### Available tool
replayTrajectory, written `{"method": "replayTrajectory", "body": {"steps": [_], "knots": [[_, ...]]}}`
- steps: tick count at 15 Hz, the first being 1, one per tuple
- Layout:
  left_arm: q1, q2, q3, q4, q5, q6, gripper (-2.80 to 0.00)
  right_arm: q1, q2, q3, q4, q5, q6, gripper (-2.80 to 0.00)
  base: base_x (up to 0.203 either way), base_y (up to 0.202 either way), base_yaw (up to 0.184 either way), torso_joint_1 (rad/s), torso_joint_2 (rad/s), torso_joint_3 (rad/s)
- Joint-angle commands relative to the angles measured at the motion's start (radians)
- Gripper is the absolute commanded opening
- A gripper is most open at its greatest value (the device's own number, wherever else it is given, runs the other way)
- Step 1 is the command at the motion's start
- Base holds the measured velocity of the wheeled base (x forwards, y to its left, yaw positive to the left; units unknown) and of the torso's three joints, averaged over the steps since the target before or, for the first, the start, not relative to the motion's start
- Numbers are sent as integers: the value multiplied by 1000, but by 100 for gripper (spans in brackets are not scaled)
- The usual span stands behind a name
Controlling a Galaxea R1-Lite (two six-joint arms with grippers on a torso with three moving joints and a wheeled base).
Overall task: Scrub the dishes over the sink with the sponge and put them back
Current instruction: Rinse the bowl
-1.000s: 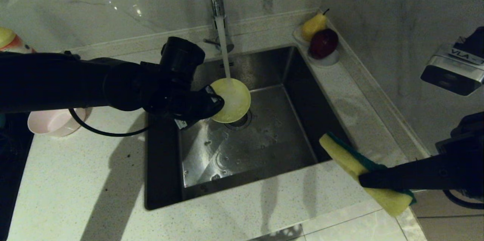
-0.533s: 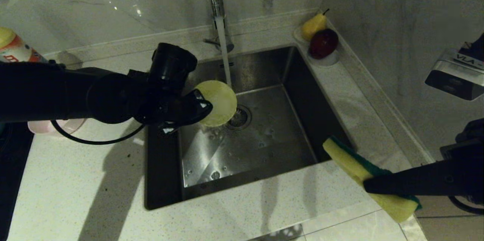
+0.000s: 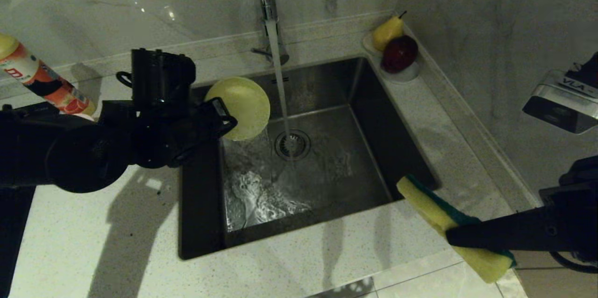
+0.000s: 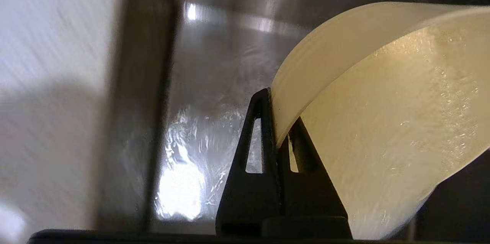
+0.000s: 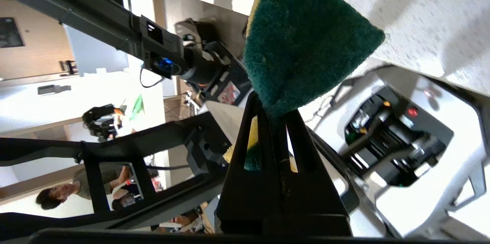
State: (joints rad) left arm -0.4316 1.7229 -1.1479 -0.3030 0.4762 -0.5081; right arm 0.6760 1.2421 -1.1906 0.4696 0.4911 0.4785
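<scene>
Left gripper (image 3: 223, 120) clenches the yellow bowl's (image 3: 243, 107) rim over the sink's (image 3: 373, 116) far-left corner, left of the running water; its wrist view shows the pinched rim; right gripper (image 3: 455, 235) grasps the sponge (image 3: 430, 207) at the near-right counter.

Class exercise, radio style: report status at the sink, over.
Left gripper shut on yellow bowl, tilted over the sink, beside the running water. Right gripper shut on sponge above the counter. Nothing between them.
</scene>
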Motion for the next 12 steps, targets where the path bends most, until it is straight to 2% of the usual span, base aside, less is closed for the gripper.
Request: {"method": "replayTrajectory", "body": {"steps": [1, 3, 8, 12], "knots": [[24, -54, 87, -155, 5, 81, -280, 1, 12, 16, -17, 9, 3, -280, 0, 0, 0, 0, 0, 0], [48, -76, 129, -292, 3, 118, -280, 2, 16, 21, -19, 15, 3, -280, 0, 0, 0, 0, 0, 0], [66, -91, 174, -529, -6, 210, -280, 1, 17, 26, -18, 29, 5, -280, 0, 0, 0, 0, 0, 0], [65, -127, 234, -678, -82, 286, -280, 1, 35, 33, -19, 30, 5, -280, 0, 0, 0, 0, 0, 0]]}}
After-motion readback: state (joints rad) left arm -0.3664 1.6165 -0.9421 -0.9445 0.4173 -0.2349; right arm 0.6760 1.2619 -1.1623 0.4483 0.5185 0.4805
